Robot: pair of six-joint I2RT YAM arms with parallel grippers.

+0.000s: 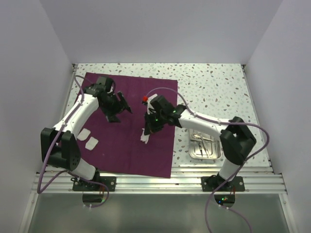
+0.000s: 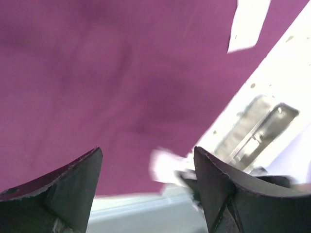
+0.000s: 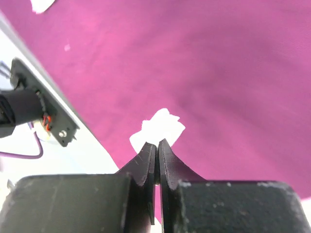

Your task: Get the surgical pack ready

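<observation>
While my right gripper (image 1: 147,130) hung over the middle of the large deep-maroon fabric cloth (image 1: 126,150), its two fingers were pressed together, pinching a small white pad (image 1: 145,136) at their very tips. Through the right wrist camera, that small white pad (image 3: 158,128) stuck out just past the tips of the right gripper (image 3: 158,144), with the cloth (image 3: 218,73) behind it.

My left gripper (image 1: 120,110) was over the cloth's 11 o'clock quarter, its fingers spread wide and holding nothing. Its own camera showed the left gripper (image 2: 146,160) gaping above bare cloth (image 2: 97,87).

The cloth lay flat on the speckled white table (image 1: 214,87). Two more white pads (image 1: 84,134) rested side by side on the cloth at about 8 o'clock from its centre, near its left edge. The shiny rectangular steel tray (image 1: 192,156) sat on the table just off the cloth's right edge, at roughly 4 o'clock, with thin metal instruments (image 1: 204,145) lying inside it. My right forearm partly covered that tray's far side.
</observation>
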